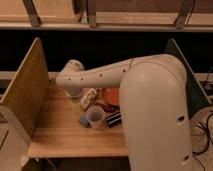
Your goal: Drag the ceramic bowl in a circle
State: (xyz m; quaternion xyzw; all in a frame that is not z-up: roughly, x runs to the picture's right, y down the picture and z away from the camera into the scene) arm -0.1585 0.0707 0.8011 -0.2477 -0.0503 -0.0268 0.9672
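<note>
item: ceramic bowl (111,95) on wooden table (55,132), partly hidden behind my arm (150,110).
gripper (89,98) low over the table, bowl just beside it at 3 o'clock; i cannot tell how its jaws stand or what they hold. clear cup (95,116) at its 6 o'clock, black cylinder (114,119) at the cup's 3 o'clock.
</note>
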